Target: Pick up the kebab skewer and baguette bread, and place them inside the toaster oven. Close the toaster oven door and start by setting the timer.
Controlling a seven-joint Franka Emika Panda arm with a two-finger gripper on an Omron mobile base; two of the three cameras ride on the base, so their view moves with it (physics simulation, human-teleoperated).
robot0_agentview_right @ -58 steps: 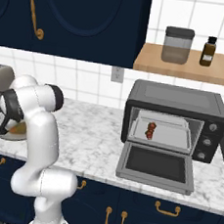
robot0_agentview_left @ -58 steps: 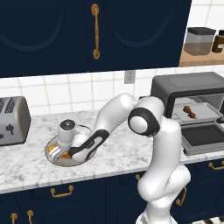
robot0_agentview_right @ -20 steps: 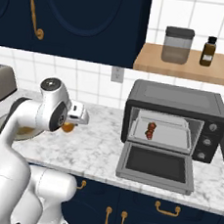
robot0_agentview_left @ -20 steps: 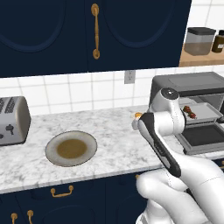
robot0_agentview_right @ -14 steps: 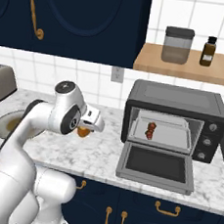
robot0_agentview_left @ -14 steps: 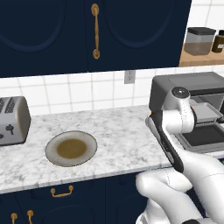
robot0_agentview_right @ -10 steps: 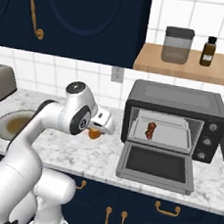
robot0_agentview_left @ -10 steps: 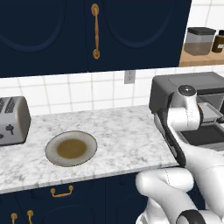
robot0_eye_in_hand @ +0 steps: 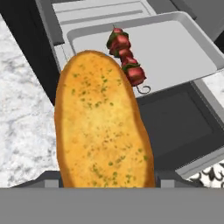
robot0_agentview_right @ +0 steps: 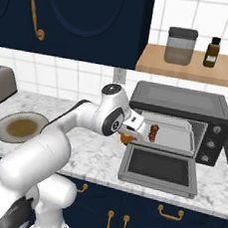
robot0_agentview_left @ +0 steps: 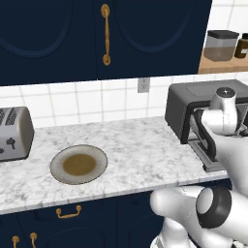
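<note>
Baguette bread, clamped in the gripper at frame centre, should go onto the tray's bare right side, clear of the kebab skewer.

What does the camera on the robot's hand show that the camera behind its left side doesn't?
Hand view alone: the baguette bread close up, held out toward the toaster oven's tray, where the kebab skewer already lies, with the open toaster oven door below.

Left base view alone: the plate with a brown smear, the silver toaster, the marble counter, the dark cabinets and jars on a shelf.

Both: the toaster oven.
</note>
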